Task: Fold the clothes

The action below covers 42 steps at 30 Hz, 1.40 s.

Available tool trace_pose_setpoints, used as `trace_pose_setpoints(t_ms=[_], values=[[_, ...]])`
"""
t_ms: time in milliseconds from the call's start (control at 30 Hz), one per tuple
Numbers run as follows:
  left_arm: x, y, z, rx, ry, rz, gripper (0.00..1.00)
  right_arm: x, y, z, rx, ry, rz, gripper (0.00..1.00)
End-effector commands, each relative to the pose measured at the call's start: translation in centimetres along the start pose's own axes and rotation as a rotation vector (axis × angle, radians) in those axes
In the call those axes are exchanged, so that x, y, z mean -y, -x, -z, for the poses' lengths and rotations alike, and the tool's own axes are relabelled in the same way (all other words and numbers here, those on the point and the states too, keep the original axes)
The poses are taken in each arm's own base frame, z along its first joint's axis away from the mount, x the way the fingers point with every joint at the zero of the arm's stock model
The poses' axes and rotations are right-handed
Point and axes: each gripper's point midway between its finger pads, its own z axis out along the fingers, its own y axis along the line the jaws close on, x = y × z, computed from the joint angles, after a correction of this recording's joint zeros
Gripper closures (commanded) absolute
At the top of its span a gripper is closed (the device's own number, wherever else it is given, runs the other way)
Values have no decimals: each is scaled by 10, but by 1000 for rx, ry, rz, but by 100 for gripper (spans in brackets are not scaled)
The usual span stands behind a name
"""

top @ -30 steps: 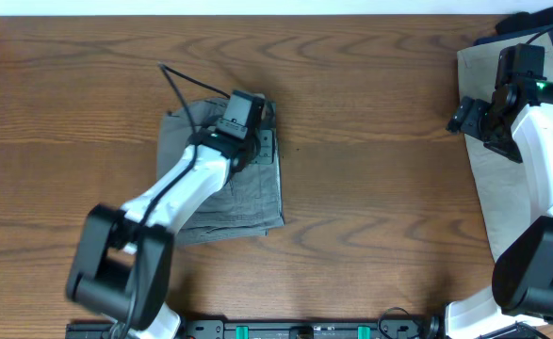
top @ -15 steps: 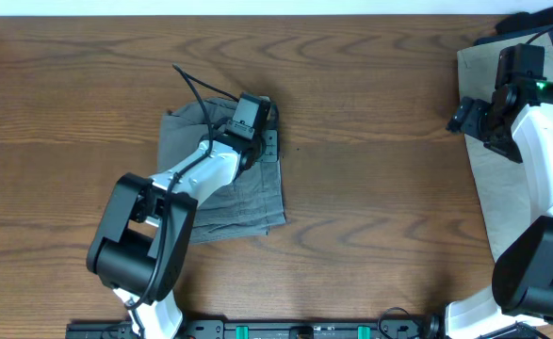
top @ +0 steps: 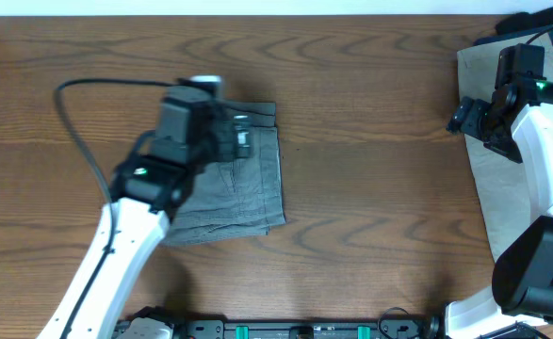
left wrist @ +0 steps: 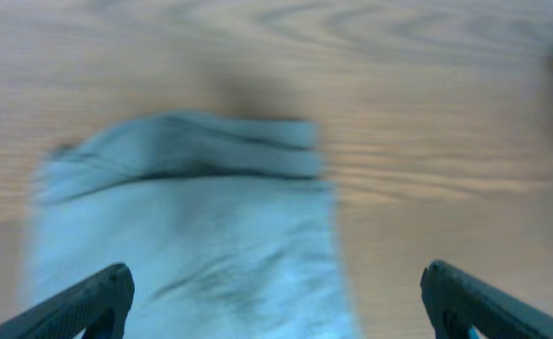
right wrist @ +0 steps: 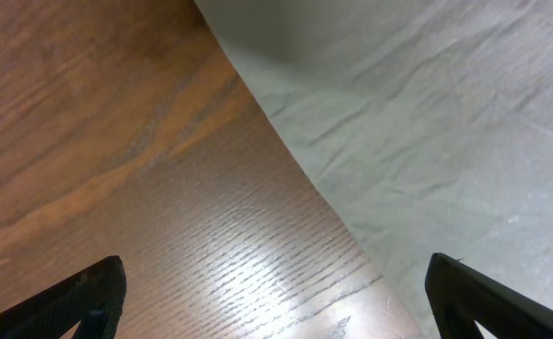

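The folded grey shorts (top: 252,193) lie left of centre on the table (top: 380,113). The left claw (left wrist: 276,303) hangs over them, spread wide, holding nothing. The right claw (right wrist: 276,301), also wide, hovers above the khaki shorts (top: 491,188) at the table's right edge.

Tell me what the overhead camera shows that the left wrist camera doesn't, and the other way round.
Only overhead: both arms, the right gripper over the edge of a khaki-beige piece at the table's right side, and a dark navy piece in the far right corner. Only left wrist: a close look at the left gripper, its fingertips spread wide with nothing between them, though the picture is blurred. Both: the folded grey shorts lying on the wooden table.
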Motion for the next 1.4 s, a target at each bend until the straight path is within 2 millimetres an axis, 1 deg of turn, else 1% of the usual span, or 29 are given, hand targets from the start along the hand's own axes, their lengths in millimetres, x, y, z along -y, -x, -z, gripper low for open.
trace_pose_setpoints(t_ms=[0,33,100,233,400,467,533,600,733,833,933,967,1000,1033,1067,1133,1233,1267,1300,1367], values=[[-56,-3,6,-30,141,75,2,3,6,7,27,-5,-7,1],[-72,-8,6,-57,166,107,2,3,6,7,27,-5,-7,1],[-90,-17,2,-114,143,135,2,3,6,7,27,-5,-7,1],[-104,-34,-17,-218,-21,188,2,3,6,7,27,-5,-7,1],[-150,-57,-47,-306,4,328,2,3,6,7,27,-5,-7,1],[-159,-64,-58,-327,-30,377,2,3,6,7,27,-5,-7,1],[-165,-74,-68,-356,-71,412,2,3,6,7,27,-5,-7,1],[-169,-88,-79,-402,-101,444,2,3,6,7,27,-5,-7,1],[-165,-114,-94,-494,-156,480,2,3,6,7,27,-5,-7,1],[-164,-128,-102,-545,-165,505,2,3,6,7,27,-5,-7,1],[-163,-138,-105,-572,-170,510,1,3,6,7,27,-5,-7,1],[-163,-140,-106,-578,-171,509,7,3,6,7,27,-5,-7,1],[-162,-142,-106,-582,-172,510,16,3,6,7,27,-5,-7,1],[-162,-143,-106,-584,-172,511,35,3,6,7,27,-5,-7,1],[-162,-143,-106,-584,-172,511,48,3,6,7,27,-5,-7,1],[-162,-142,-106,-580,-172,510,67,3,6,7,27,-5,-7,1],[-164,-139,-109,-562,-166,512,85,3,6,7,27,-5,-7,1],[-166,-136,-111,-551,-162,520,87,3,6,7,27,-5,-7,1],[-167,-133,-113,-535,-154,536,94,3,6,7,27,-5,-7,1],[-171,-127,-117,-508,-141,565,94,3,6,7,27,-5,-7,1]])
